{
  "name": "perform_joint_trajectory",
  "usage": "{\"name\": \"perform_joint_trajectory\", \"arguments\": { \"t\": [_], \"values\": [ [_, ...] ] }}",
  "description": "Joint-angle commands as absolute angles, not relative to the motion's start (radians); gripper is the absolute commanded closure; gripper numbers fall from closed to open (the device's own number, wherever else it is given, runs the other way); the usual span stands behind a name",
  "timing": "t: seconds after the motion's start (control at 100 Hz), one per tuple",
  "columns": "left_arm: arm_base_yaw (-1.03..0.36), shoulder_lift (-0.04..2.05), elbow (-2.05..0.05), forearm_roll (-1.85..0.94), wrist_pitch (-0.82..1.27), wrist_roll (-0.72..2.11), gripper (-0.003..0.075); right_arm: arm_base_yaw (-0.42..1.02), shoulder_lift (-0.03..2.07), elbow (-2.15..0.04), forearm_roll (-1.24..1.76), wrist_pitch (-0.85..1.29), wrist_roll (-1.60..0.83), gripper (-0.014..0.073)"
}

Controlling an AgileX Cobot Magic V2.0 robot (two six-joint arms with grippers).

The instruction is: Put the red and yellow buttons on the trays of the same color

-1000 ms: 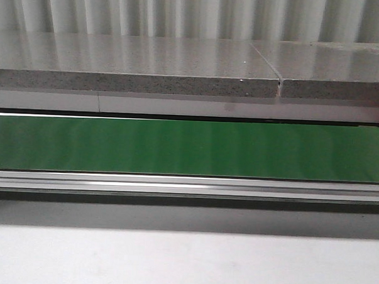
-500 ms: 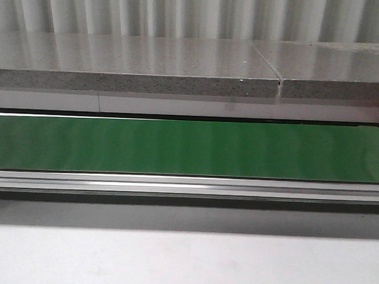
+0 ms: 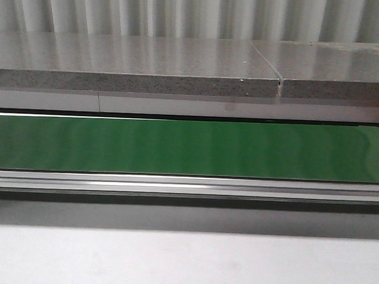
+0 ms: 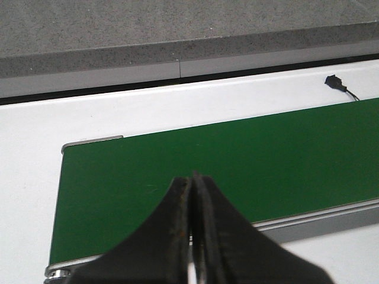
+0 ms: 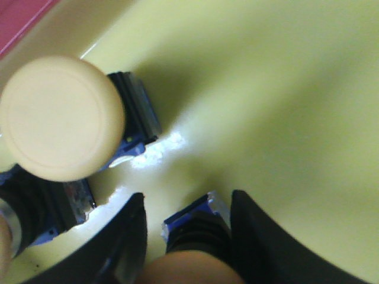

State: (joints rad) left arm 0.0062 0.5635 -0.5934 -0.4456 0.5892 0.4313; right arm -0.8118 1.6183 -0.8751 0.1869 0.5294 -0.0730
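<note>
In the right wrist view my right gripper point(image 5: 188, 198) hangs low over the yellow tray point(image 5: 278, 89). Its jaws stand apart around a yellow button point(image 5: 192, 266) with a black and blue base. The button is held between both fingers, low over the tray. A second yellow button point(image 5: 59, 115) stands beside it, and part of a third point(image 5: 29, 204) shows at the frame's edge. A strip of the red tray point(image 5: 21, 21) shows in the corner. My left gripper point(image 4: 192, 177) is shut and empty above the green belt point(image 4: 237, 160). No red button is in view.
The front view shows only the green conveyor belt point(image 3: 189, 147), its metal rail point(image 3: 187, 186), the white table point(image 3: 184, 261) and a grey stone ledge point(image 3: 136, 64) behind. Neither arm shows there. A small black cable plug point(image 4: 336, 83) lies on the white surface beyond the belt.
</note>
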Motion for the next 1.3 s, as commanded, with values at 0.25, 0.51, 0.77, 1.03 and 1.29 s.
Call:
{"name": "perform_joint_trajectory", "arguments": {
  "t": [0.25,0.51,0.77,1.03,1.29],
  "values": [
    [-0.002,0.565,-0.619,-0.473,0.523,0.433,0.074,-0.819,1.608,-0.893,0.193,0.515,-0.074,0.0069],
    [-0.002,0.565,-0.619,-0.473,0.523,0.433,0.074,-0.819,1.592,-0.893,0.201,0.523,-0.074,0.0036],
    [-0.002,0.565,-0.619,-0.473,0.523,0.433,0.074,-0.819,1.46,-0.91,0.203,0.533,-0.074,0.0036],
    [-0.002,0.565,-0.619,-0.473,0.523,0.433,0.074,-0.76,1.33,-0.965,0.224,0.616,-0.075,0.0036],
    [-0.002,0.565,-0.619,-0.473,0.523,0.433,0.074,-0.457,1.251,-0.985,0.224,0.614,-0.132,0.0045]
  ]
}}
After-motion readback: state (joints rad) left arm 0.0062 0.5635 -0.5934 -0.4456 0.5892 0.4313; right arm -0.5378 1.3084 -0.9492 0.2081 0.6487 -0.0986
